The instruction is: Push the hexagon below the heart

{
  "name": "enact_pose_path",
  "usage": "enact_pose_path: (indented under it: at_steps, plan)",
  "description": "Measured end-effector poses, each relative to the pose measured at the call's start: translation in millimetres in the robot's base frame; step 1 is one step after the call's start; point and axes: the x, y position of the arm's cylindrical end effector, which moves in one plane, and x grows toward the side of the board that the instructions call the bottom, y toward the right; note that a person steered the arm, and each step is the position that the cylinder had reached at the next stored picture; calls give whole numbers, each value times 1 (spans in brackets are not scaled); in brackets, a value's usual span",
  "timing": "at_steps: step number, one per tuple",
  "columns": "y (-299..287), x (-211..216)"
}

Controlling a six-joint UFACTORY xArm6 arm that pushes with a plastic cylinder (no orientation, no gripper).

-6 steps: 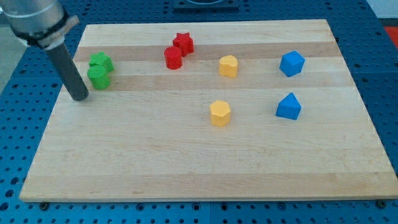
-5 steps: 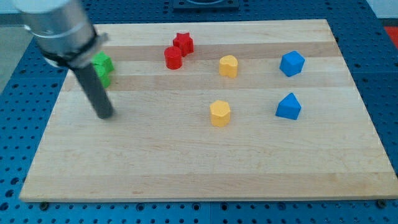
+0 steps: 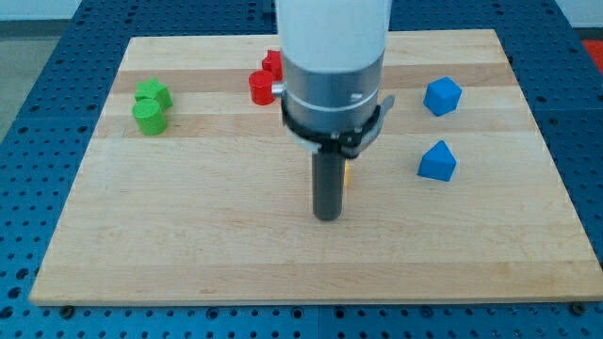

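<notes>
My tip (image 3: 327, 217) rests on the wooden board (image 3: 188, 254) near the middle, slightly toward the view's bottom. Only a thin sliver of a yellow block (image 3: 347, 173) shows beside the rod's right edge, just above the tip; its shape cannot be made out. The arm's wide body hides the rest of that block and the spot where the other yellow block stood toward the view's top. Whether the tip touches the yellow block cannot be told.
A red cylinder (image 3: 260, 88) and a partly hidden red star (image 3: 271, 62) sit left of the arm at the top. A green star (image 3: 154, 93) and green cylinder (image 3: 149, 118) sit at the upper left. Two blue blocks (image 3: 443, 96) (image 3: 437, 161) sit at the right.
The arm has swept from the board's left side, beside the green blocks, to the middle. It now covers both yellow blocks. The green blocks show fully again.
</notes>
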Motion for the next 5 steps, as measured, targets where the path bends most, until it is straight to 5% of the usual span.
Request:
enact_pose_path:
  at_steps: [2, 5]
  plan:
    - [4, -89]
    - [27, -90]
